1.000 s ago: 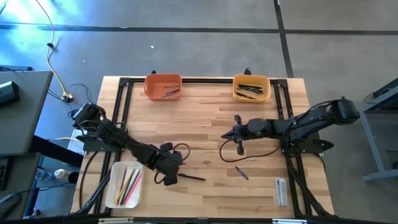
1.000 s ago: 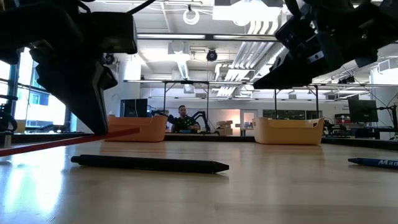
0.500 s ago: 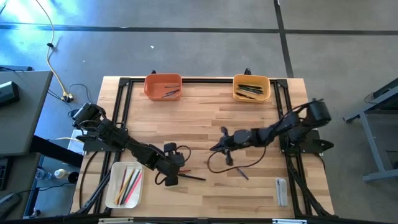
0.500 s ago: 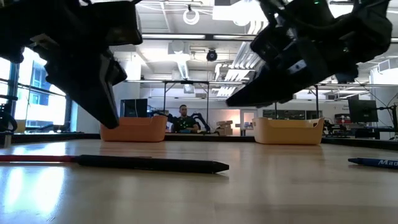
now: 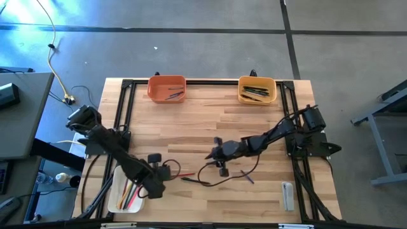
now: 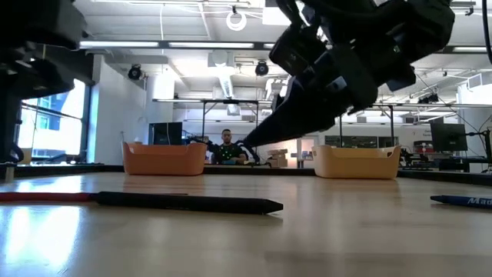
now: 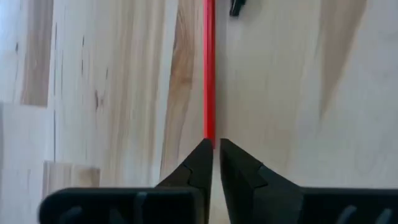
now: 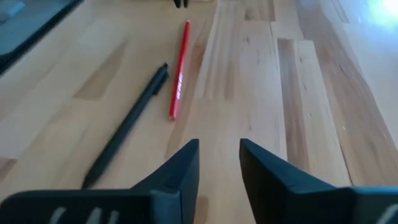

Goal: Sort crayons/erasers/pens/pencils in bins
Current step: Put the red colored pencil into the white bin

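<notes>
Wood in pale butcher-block strips makes up the table (image 5: 210,121), framed by black rails, and on it we see the long thin red pencil (image 7: 209,68) lying flat beside the slim matte black pen (image 8: 127,124), their long axes nearly in line across the front of the table; in the low view the black pen (image 6: 184,203) points its tapered tip toward the right side, with the red pencil (image 6: 46,197) running off the other way toward the left arm. Our left gripper (image 7: 216,151) sits low at the pencil's near end, its two dark wedge-shaped fingers (image 7: 198,165) drawn almost together with only a narrow slit between them; the pencil's end meets that slit, though we cannot tell whether they truly pinch it. Our right gripper (image 8: 219,155) hovers over the table's middle, its blunt black fingers (image 8: 180,165) spread apart and empty, aimed toward the pen and pencil. At the front left the shallow white rounded plastic tray (image 5: 114,191) holds several coloured pencils lying lengthwise. At the back stand the orange rounded plastic tray (image 5: 166,81) and the yellow-orange rounded plastic tray (image 5: 257,81), the latter holding dark pens. A small blue pen (image 6: 465,201) lies flat near the front right, and a small clear-grey block (image 5: 287,194) rests beyond it by the right rail.
</notes>
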